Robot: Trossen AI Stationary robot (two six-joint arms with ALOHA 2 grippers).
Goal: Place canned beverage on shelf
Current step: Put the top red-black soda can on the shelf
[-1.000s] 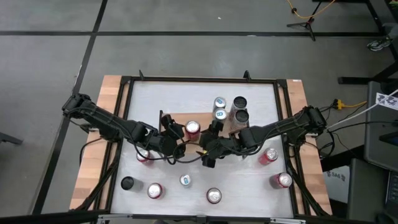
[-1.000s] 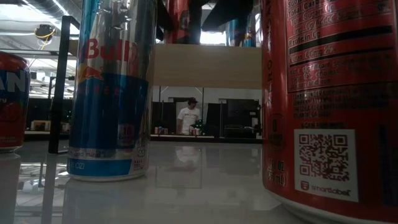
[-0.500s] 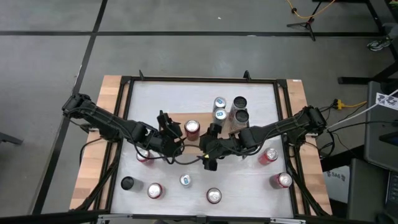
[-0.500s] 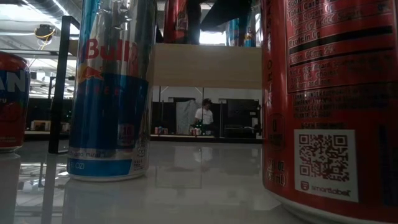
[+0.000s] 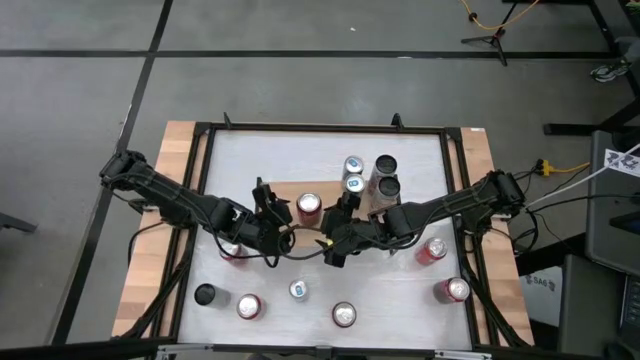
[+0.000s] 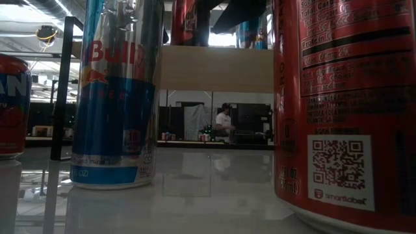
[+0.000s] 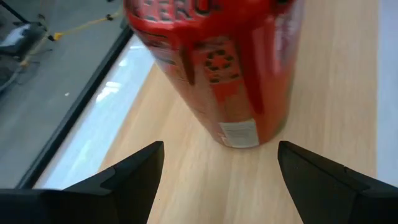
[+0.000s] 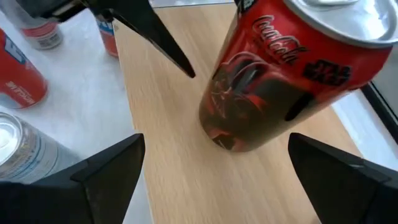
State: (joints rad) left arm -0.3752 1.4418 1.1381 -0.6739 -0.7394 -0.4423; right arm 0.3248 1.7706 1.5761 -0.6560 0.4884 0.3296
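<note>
Status: red Coke can (image 5: 309, 207) stands on the shelf (image 5: 375, 208), on the wooden top's end away from the other cans already there. So the place step looks done for this can, imo.

Left gripper (image 5: 268, 203) sits just beside the can, fingers (image 7: 134, 174) spread w/ nothing between them; in the left wrist view the can (image 7: 224, 68) stands clear of both tips on the wood (image 7: 329, 81). Right gripper (image 5: 342, 212) is on the can's other side, also spread wide and empty; in the right wrist view the can (image 8: 292, 74) is free-standing on the board (image 8: 180, 124).

Orientation: can upright, long axis vertical, silver top up, base flat on the board. It only looks tilted in the wrist views bc of camera angle.

Also on the shelf, beyond the Coke can: two silver-blue cans (image 5: 353, 174) and two dark-topped cans (image 5: 386, 175), all upright.

Left to do, as a guess: back both arms off w/o clipping the can. More cans stand on the white table (image 5: 300, 150) nearer the camera side than the shelf, e.g. a red one (image 5: 249, 305); can't tell if they're in scope.
</note>
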